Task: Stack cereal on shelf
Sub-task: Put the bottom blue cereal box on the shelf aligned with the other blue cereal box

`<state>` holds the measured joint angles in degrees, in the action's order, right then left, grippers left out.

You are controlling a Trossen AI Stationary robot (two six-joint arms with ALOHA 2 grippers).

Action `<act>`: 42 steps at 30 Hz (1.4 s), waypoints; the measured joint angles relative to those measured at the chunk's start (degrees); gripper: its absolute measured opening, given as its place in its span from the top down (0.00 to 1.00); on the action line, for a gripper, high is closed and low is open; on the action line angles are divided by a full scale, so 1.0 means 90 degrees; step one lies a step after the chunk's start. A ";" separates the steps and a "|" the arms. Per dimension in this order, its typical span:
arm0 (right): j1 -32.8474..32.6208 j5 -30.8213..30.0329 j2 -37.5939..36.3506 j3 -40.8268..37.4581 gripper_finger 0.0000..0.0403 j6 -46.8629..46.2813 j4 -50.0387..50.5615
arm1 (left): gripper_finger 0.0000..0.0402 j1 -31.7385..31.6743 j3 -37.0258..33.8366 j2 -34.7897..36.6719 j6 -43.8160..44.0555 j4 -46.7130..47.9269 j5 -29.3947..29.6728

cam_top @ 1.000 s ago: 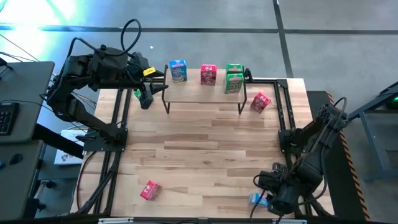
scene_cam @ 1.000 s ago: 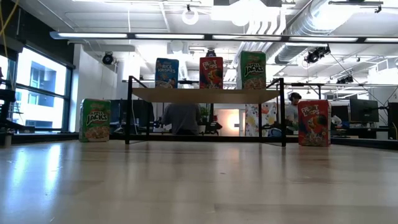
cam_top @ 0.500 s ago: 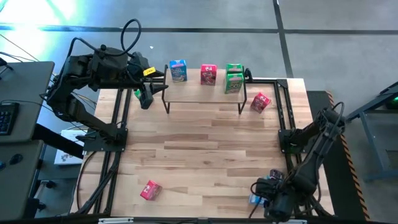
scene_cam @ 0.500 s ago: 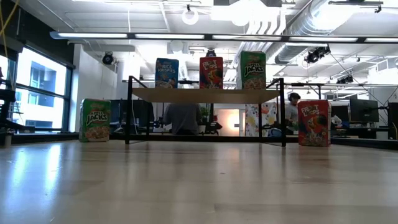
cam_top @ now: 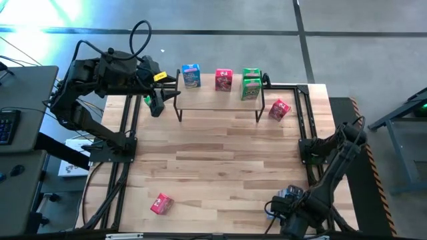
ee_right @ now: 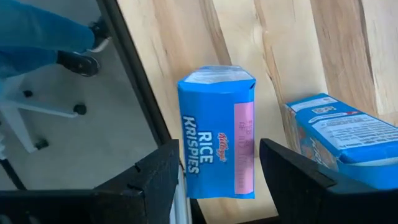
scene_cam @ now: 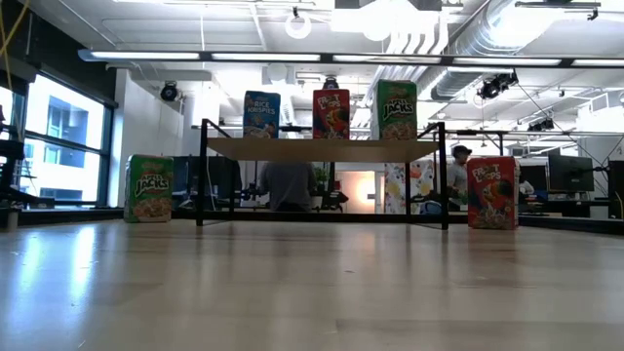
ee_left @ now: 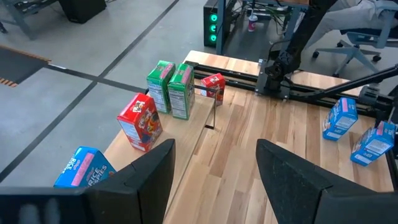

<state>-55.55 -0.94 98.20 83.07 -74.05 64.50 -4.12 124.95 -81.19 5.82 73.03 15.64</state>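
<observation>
**Four boxes on the shelf, five on the tabletop**

Nine cereal boxes were in view: three blue, three pink-red and three green.

The shelf [scene_cam: 322, 149] stood at the far edge of the tabletop [cam_top: 220, 153]. It carried four boxes in a row: one blue box [cam_top: 191, 75], one pink-red box [cam_top: 223, 80] and two green boxes [ee_left: 160, 86] [ee_left: 181, 91] side by side at its right end.

Five boxes were on the tabletop:
- One green box [scene_cam: 148, 188] stood upright just off the shelf's left end.
- One pink-red box [cam_top: 279, 109] stood just off the shelf's right end.
- One pink-red box [cam_top: 161, 203] lay near the front left corner.
- Two blue boxes were close together at the front right edge.

The left claw [cam_top: 157, 105] hung by the shelf's left end, above the lone green box. Its fingers [ee_left: 155, 168] were partly open with nothing between them.

The right claw [ee_right: 217, 155] was low over the front right edge, fingers apart, still above one blue box [ee_right: 217, 130]. The gap was about as wide as the box. The pads were not yet touching it. The second blue box [ee_right: 342, 137] lay just beside it on its side.

Beyond the tabletop, two people sat at desks in the room.
</observation>
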 joint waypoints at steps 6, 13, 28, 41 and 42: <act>0.0000 0.0132 0.0263 0.0000 0.46 0.0062 0.0013 | 0.46 -0.0001 0.0002 0.0000 0.0000 -0.0001 0.0000; 0.0000 0.0135 0.0506 0.0000 0.47 0.0054 0.0059 | 0.46 -0.0002 0.0002 0.0001 0.0000 0.0000 0.0000; 0.0219 0.0323 0.0516 0.0155 0.70 0.0230 0.0059 | 0.46 -0.0002 0.0002 0.0000 -0.0007 0.0000 0.0015; 0.0910 0.0302 0.0513 0.0710 0.70 0.0756 0.0381 | 0.46 -0.0002 0.0002 0.0000 -0.0007 -0.0002 0.0017; 0.1011 0.0297 0.0511 0.0775 0.70 0.0816 0.0448 | 0.46 -0.0002 0.0002 0.0000 -0.0007 0.0000 0.0017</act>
<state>-46.45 1.74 102.80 90.04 -66.71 68.54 -4.14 124.97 -81.19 5.76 73.03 15.79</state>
